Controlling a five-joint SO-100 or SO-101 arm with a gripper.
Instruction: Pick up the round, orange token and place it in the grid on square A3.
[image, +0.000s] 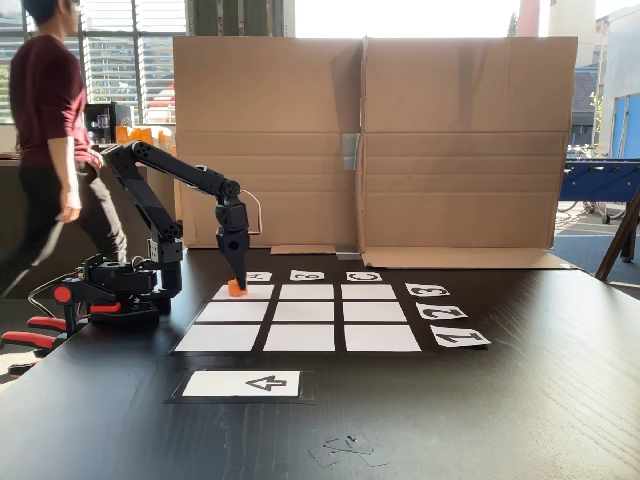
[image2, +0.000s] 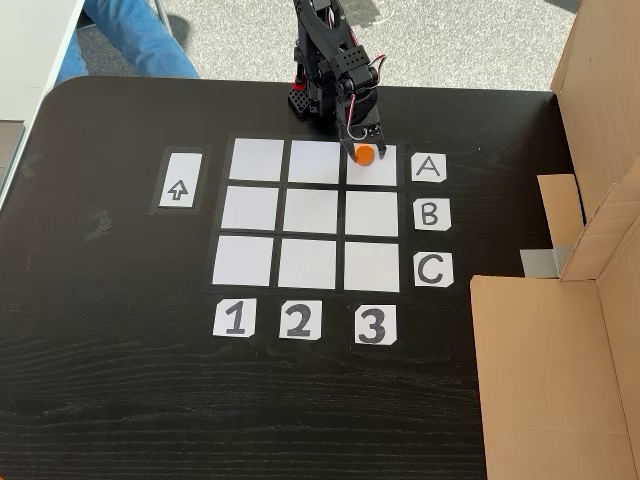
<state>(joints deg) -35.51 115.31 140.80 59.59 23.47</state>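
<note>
The orange token (image: 236, 289) (image2: 364, 154) rests on the grid (image: 300, 337) (image2: 305, 265), at the edge of square A3 (image: 258, 293) (image2: 376, 173) nearest the arm's base. That is the corner cell where the A row meets the 3 column. My gripper (image: 238, 280) (image2: 358, 146) points straight down onto the token. Its fingers are half open around the token, not gripping it. The token's lower part shows below the fingertips, touching the white cell.
A white card with a black arrow (image: 243, 383) (image2: 178, 190) lies beside the grid. Tall cardboard walls (image: 450, 140) (image2: 560, 370) stand behind it. The arm's base (image: 110, 290) and red clamps (image: 30, 335) sit at the table's left. A person (image: 50, 130) stands beyond.
</note>
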